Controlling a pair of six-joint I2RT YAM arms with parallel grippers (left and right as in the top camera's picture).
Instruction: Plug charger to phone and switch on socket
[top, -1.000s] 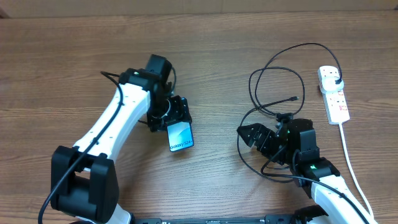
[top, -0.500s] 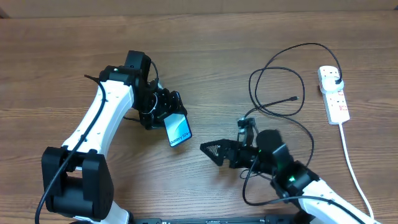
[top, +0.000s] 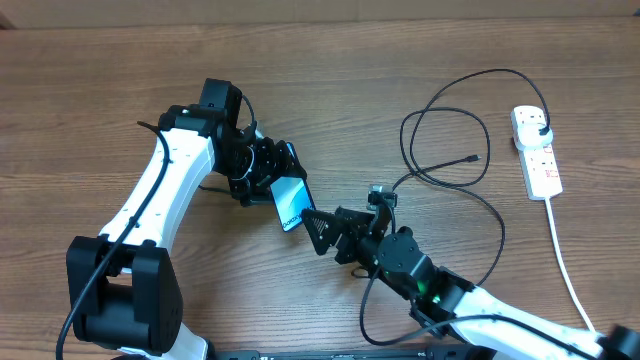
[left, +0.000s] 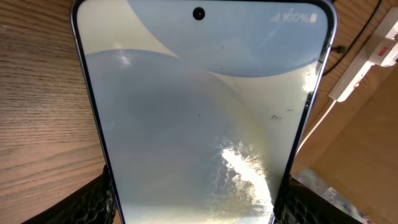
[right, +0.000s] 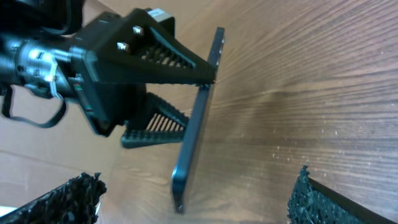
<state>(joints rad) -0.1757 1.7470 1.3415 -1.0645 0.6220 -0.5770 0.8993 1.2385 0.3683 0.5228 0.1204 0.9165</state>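
Observation:
My left gripper (top: 274, 184) is shut on the phone (top: 290, 205) by its long edges and holds it tilted above the table. The screen fills the left wrist view, phone (left: 199, 112), with a mesh finger (left: 98, 200) at each lower corner. My right gripper (top: 318, 230) stands open just off the phone's free end. From the right wrist the phone (right: 196, 124) shows edge on, its lower end between my wide-open fingers (right: 328, 200). The charger (top: 404, 135) lies in loops at the right, its connector tip (top: 473, 158) loose on the table. The socket (top: 538, 152) lies far right.
A white plug (top: 540, 127) sits in the socket's far end. The socket's white cord (top: 565, 265) runs toward the near right edge. Loops of the black cable pass under and beside my right arm (top: 440, 290).
My right arm has swung left from beside the cable loops, bringing its open gripper up to the phone's free end. The left arm has turned the held phone more on edge.

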